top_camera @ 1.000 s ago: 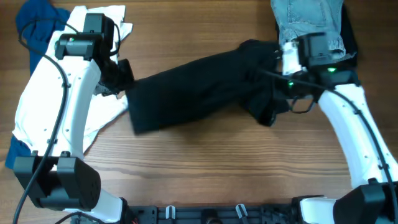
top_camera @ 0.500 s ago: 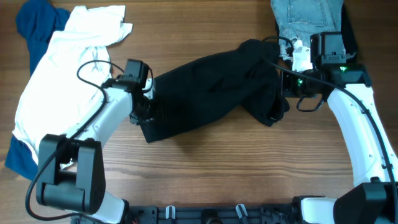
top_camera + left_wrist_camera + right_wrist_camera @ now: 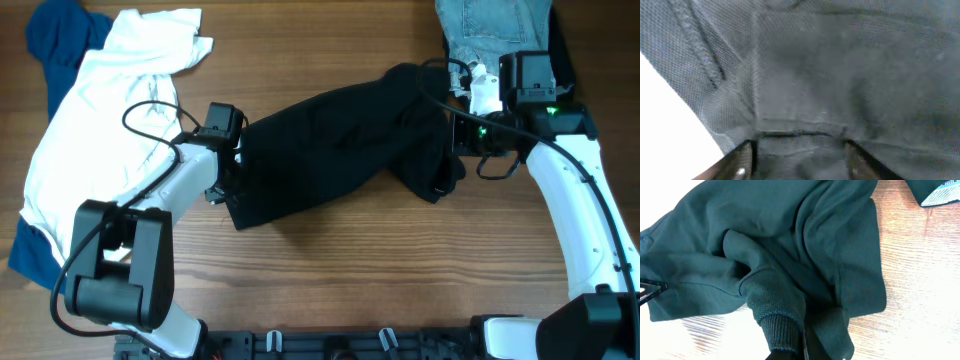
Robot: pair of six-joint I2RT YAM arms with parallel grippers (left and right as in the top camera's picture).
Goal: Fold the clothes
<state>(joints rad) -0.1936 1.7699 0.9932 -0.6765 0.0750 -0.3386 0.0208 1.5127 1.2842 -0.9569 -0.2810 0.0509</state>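
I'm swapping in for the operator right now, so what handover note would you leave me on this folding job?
Left claw: open, fingers spread over the left end of the black shirt.
Right claw: apparently shut on the shirt's bunched right end.
White T-shirt and dark blue garment lie crumpled at the left of the table.
Done: nothing folded yet.
Left: flatten and fold all three.

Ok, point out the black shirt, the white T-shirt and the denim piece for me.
black shirt (image 3: 330, 150), overhead view, on the middle of its body.
white T-shirt (image 3: 90, 130), overhead view, on its broad middle.
light-blue denim piece (image 3: 495, 25), overhead view, on its faded upper part.
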